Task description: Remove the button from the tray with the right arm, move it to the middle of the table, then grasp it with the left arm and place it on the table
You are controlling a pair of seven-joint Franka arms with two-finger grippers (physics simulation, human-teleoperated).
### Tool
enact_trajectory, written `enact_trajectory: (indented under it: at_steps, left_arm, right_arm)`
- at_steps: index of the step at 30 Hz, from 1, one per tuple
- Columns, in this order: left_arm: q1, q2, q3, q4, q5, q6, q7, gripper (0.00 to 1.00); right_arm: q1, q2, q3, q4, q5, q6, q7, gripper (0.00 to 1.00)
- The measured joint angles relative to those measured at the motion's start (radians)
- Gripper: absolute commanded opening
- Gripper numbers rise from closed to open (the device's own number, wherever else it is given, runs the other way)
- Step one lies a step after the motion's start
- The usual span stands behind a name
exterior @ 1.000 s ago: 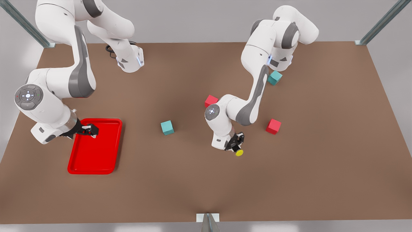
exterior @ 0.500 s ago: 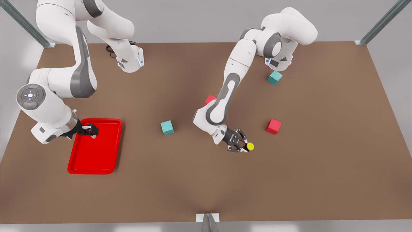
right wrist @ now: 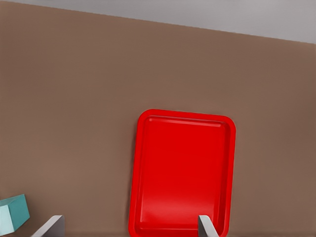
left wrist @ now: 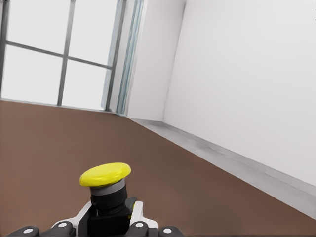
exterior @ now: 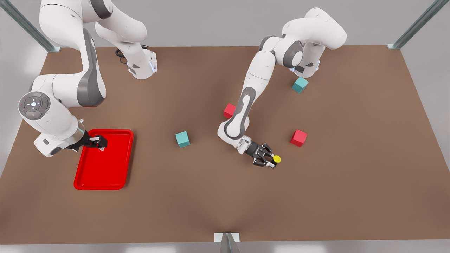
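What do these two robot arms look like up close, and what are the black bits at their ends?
Both arms are built alike: glossy white rounded segments with grey bands at the joints. The right arm has a grey round disc with small lights on one joint and a black cable near its base. The left arm shows a blue glow at its base. The left gripper and the right gripper are small, black and two-fingered.

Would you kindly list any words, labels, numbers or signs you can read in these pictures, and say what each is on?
No readable text anywhere.
The button, shut in the left gripper, has a plain yellow cap.
The tray below the open right gripper is unmarked red.
The round control pad on the right arm bears small light dots and symbols, no letters.
The cubes and table are bare.
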Motion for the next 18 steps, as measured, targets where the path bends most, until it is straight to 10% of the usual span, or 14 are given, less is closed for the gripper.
enact_trajectory:
  at_steps: [6,8,18]
  left_arm:
    - [-0.001,0.0,-0.004,-0.013,0.003,-0.02,0.065,0.49]
    - [0.0,0.0,-0.008,-0.013,0.003,-0.023,0.086,1.0]
    - [0.002,0.0,-0.013,-0.012,0.001,-0.031,0.158,1.0]
  right_arm:
    - [0.0,0.0,0.0,0.0,0.0,-0.001,0.0,1.0]
    - [0.001,0.0,0.0,0.0,0.0,-0.001,-0.001,1.0]
    - [0.001,0.0,0.002,-0.001,0.0,-0.001,-0.001,1.0]
